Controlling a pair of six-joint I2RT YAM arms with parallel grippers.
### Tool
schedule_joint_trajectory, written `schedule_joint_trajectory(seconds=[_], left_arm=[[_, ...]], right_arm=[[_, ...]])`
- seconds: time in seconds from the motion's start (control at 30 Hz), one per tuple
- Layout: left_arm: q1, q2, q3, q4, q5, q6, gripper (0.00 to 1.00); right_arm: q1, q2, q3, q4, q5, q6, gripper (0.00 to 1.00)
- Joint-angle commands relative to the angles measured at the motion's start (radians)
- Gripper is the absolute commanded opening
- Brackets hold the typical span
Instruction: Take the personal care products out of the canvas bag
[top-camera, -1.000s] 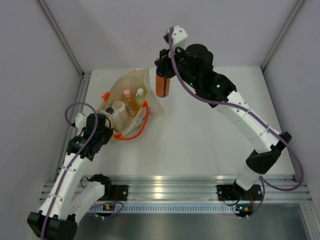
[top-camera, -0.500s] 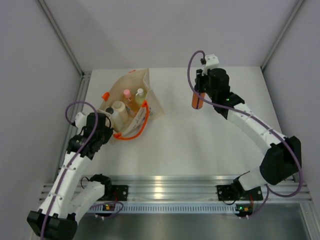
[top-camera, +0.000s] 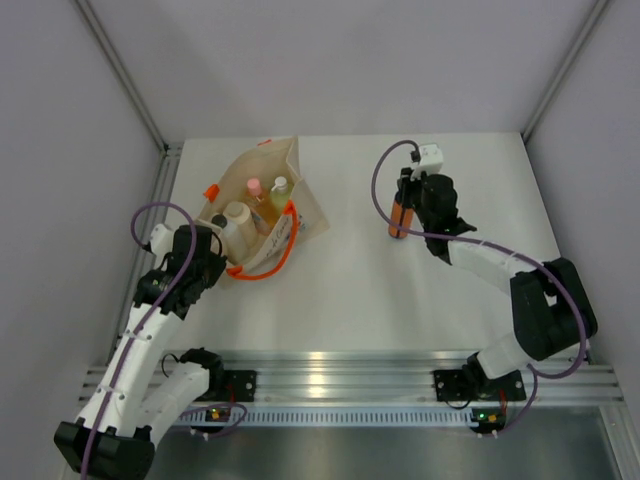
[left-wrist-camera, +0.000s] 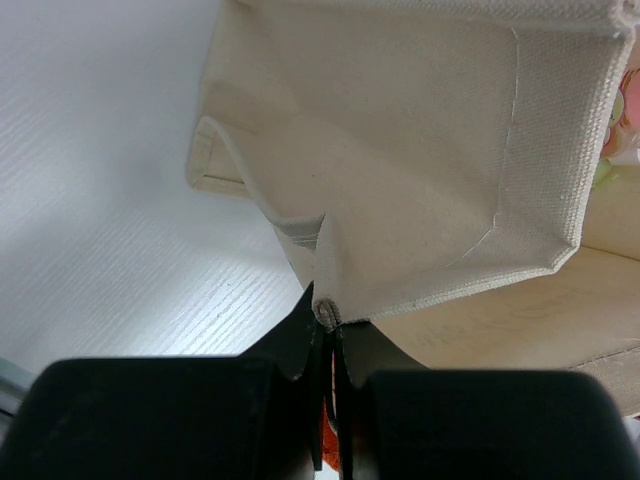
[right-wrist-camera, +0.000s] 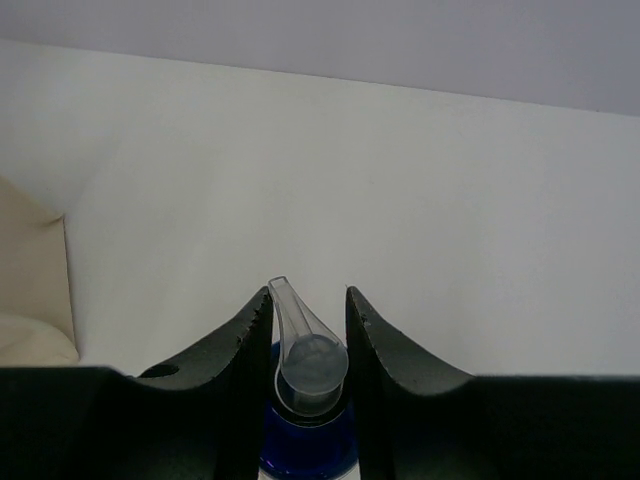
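The canvas bag (top-camera: 305, 205) stands open at the table's back left. In it show the cream squat bottle (top-camera: 238, 216), the peach bottle with pink cap (top-camera: 254, 188), the yellow-green bottle with white cap (top-camera: 280, 186) and the dark cap of the clear one (top-camera: 219, 221). My left gripper (top-camera: 210, 250) is shut on the bag's near edge; the left wrist view shows its jaws pinching the canvas seam (left-wrist-camera: 327, 316). My right gripper (top-camera: 404, 198) is shut on the orange bottle (top-camera: 398, 218), held upright low over the table right of the bag. The right wrist view shows its dark-blue top (right-wrist-camera: 305, 445) between my fingers (right-wrist-camera: 372, 330).
The bag's orange loop handle (top-camera: 272, 262) hangs from its rim down its front side. Grey walls close in the white table (top-camera: 400, 290) on three sides. A metal rail (top-camera: 340, 375) runs along the near edge.
My right arm has carried the orange bottle from beside the bag's mouth to the right and down toward the table. The left gripper and the bag have not moved.
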Motion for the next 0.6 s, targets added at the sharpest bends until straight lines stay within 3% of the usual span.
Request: schedule_joint_trajectory(seconds=[0.0,0.4,0.5,0.57], left_arm=[[0.002,0.011,0.003,-0.053,-0.008,0.011,0.0],[0.002,0.0,-0.008,-0.051,-0.006,0.004,0.0],[0.002,-0.002,-0.008,-0.051,-0.008,0.005,0.0],[0.002,-0.003,-0.008,-0.053,-0.008,0.005,0.0]], right_arm=[[0.0,-0.004,0.0,0.252,-0.003,0.014,0.0],[0.02,0.004,-0.064,0.247,-0.026,0.003,0.01],[0.028,0.008,-0.063,0.221,-0.039,-0.006,0.14],[0.031,0.011,-0.063,0.214,-0.043,-0.009,0.29]])
